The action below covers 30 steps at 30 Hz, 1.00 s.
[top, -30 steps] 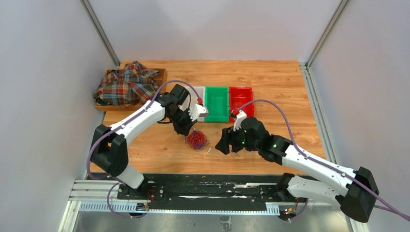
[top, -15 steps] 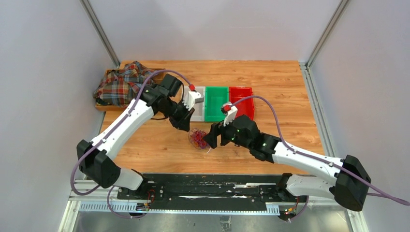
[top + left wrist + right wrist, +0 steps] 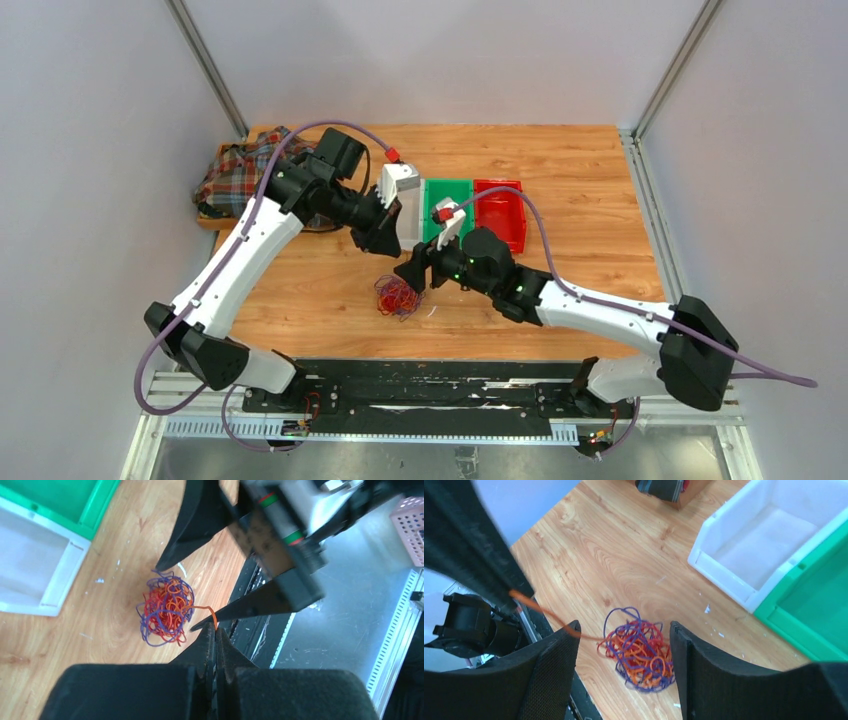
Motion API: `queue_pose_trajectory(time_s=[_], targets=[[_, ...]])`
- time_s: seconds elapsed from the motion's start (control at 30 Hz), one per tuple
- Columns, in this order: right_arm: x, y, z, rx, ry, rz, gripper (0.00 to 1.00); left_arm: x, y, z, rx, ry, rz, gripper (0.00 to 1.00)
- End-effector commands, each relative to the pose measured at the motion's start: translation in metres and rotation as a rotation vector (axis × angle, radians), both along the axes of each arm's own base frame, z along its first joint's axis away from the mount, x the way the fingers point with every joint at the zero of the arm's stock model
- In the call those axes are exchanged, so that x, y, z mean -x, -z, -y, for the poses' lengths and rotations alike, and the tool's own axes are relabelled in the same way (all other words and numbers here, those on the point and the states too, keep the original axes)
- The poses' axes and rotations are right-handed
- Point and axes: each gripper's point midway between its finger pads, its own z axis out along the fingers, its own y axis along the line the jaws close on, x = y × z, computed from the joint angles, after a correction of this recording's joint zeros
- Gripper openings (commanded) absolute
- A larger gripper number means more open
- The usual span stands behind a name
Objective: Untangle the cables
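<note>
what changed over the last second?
Left tool, shut on an orange strand, pulled back from the cable clump, drawing the strand out. Right tool, open, swung left to straddle the clump, which slid slightly left. Bins and plaid cloth unmoved.

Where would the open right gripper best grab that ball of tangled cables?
Probably across its dense middle, from above: the cables lie as a compact ball under the open right gripper, and the left gripper pinches an orange strand, so anchoring the ball frees it.

Cables (image 3: 397, 296), one tangled clump
</note>
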Motion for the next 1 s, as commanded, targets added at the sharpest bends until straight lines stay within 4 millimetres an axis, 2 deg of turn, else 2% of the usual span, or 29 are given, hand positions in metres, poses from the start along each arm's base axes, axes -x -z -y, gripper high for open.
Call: queue_pose_trajectory(time_s=[0.0, 0.17, 0.37, 0.5, 0.7, 0.8, 0.97], targets=[[-0.009, -0.03, -0.025, -0.056, -0.025, 0.057, 0.63, 0.013, -0.034, 0.009, 0.085, 0.079, 0.023, 0.0], [-0.014, -0.01, -0.041, -0.075, -0.022, -0.008, 0.55, 0.011, -0.072, 0.013, 0.148, 0.09, 0.108, 0.0], [-0.007, 0.032, -0.047, -0.098, -0.018, -0.139, 0.52, 0.007, -0.122, 0.013, 0.217, 0.082, 0.253, 0.0], [-0.002, 0.064, -0.034, -0.092, 0.028, -0.2, 0.52, -0.004, -0.151, 0.01, 0.229, 0.033, 0.355, 0.0], [0.005, 0.11, -0.011, -0.009, 0.097, -0.252, 0.55, -0.028, -0.198, -0.008, 0.206, -0.098, 0.574, 0.0], [0.006, 0.125, -0.003, 0.031, 0.127, -0.249, 0.62, -0.043, -0.229, -0.02, 0.213, -0.196, 0.705, 0.0], [0.009, 0.137, 0.004, 0.069, 0.144, -0.242, 0.66, -0.059, -0.279, -0.047, 0.251, -0.384, 0.913, 0.01]])
